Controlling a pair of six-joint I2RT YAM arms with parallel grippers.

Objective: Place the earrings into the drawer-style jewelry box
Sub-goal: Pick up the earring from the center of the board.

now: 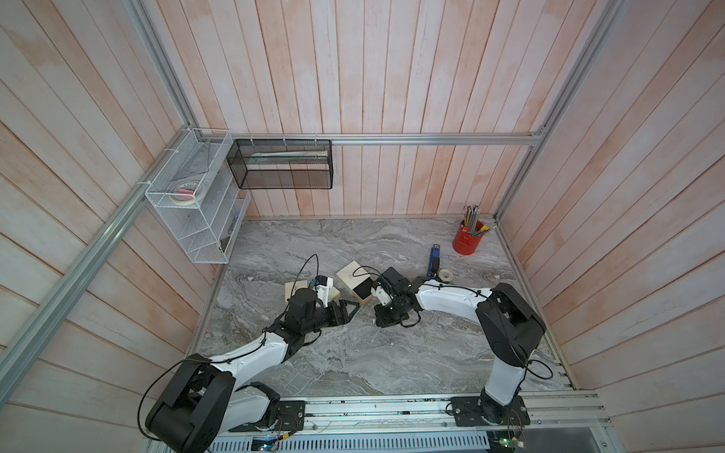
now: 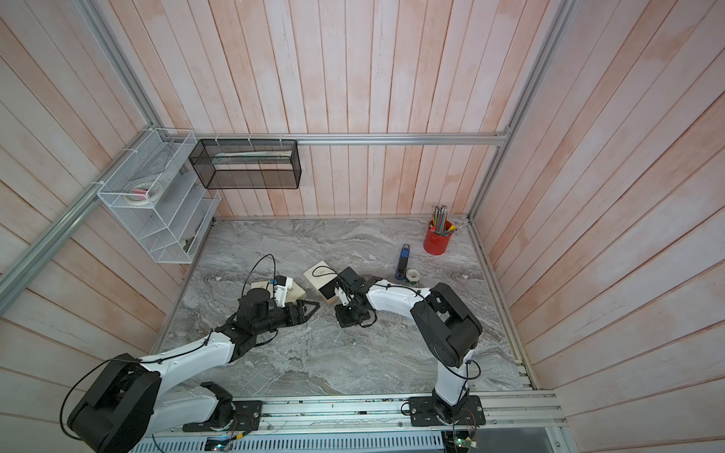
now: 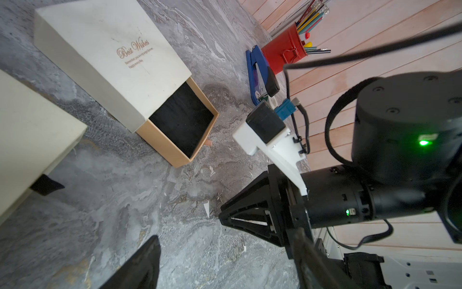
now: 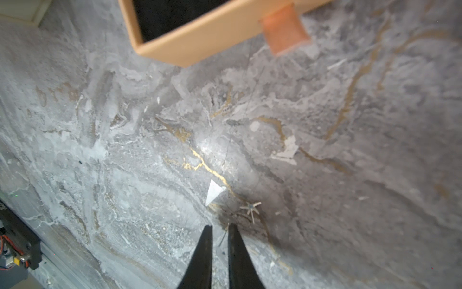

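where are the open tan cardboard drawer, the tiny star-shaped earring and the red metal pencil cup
open tan cardboard drawer (image 3: 162,143): left wrist view, side wall
tiny star-shaped earring (image 4: 250,208): right wrist view, centre
red metal pencil cup (image 3: 282,53): left wrist view, side wall

Soft even light, bowed wide-angle edges, right wrist view blurry

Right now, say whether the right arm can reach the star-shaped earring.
Probably yes. The star-shaped earring lies bare on the marble table, just off the tips of the right arm's jaws, with nothing between. The jaws stand nearly closed, so they may need opening first.
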